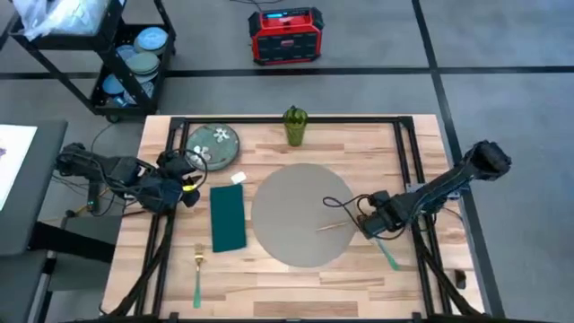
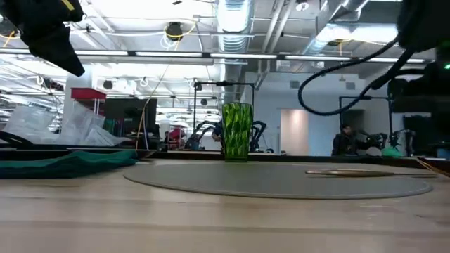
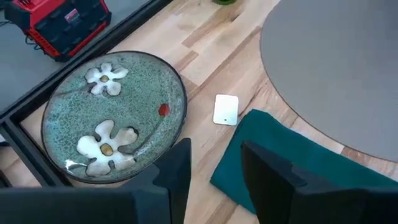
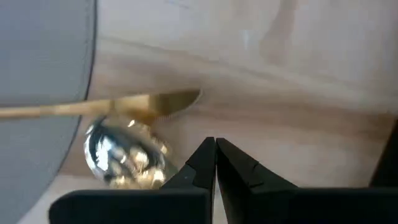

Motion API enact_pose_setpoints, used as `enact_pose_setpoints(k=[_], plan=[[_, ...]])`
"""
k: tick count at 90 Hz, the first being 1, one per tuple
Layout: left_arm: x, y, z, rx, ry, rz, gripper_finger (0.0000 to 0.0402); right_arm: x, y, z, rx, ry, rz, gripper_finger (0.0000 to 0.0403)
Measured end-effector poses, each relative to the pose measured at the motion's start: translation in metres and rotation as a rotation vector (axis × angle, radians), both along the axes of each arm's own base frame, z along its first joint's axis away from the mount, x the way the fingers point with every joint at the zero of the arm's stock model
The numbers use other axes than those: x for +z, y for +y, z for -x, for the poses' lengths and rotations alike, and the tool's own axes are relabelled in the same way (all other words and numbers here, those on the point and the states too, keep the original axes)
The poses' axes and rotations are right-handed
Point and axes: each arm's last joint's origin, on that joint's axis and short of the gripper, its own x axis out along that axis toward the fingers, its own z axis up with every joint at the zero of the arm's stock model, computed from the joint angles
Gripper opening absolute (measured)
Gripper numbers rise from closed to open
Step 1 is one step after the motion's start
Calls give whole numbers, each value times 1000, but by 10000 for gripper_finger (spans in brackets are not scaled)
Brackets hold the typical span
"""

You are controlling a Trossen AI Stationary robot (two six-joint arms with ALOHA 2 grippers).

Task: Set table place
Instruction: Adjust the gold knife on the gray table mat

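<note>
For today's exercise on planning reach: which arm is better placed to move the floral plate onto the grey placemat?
Probably the left. The left gripper hovers open right beside the floral plate, while the right gripper sits shut across the placemat, near the cutlery.

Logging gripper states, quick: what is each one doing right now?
Left gripper: open, empty, over the table between plate and napkin.
Right gripper: shut, empty, beside the spoon.

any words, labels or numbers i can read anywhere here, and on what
None can be read.
Red and black box on the floor: its front panel shows only a blur, too small to read.
Small white card on the table, between the flowered plate and the napkin: it looks blank.
</note>
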Motion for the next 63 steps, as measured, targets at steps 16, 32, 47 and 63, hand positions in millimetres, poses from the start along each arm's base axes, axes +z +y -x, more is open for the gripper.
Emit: enact_pose_setpoints(k=[16, 32, 47, 63], plan=[[0, 0, 0, -1, 1, -1, 123, -10, -6, 1, -14, -26, -12, 0], [0, 0, 0, 1, 2, -16, 123, -11, -19, -3, -36, -24, -9, 0], [0, 0, 0, -8, 10, -29, 123, -11, -42, -12, 8, -32, -28, 0], [0, 1, 0, -8, 10, -30, 123, -7, -65, -25, 49, -98, 33, 0]])
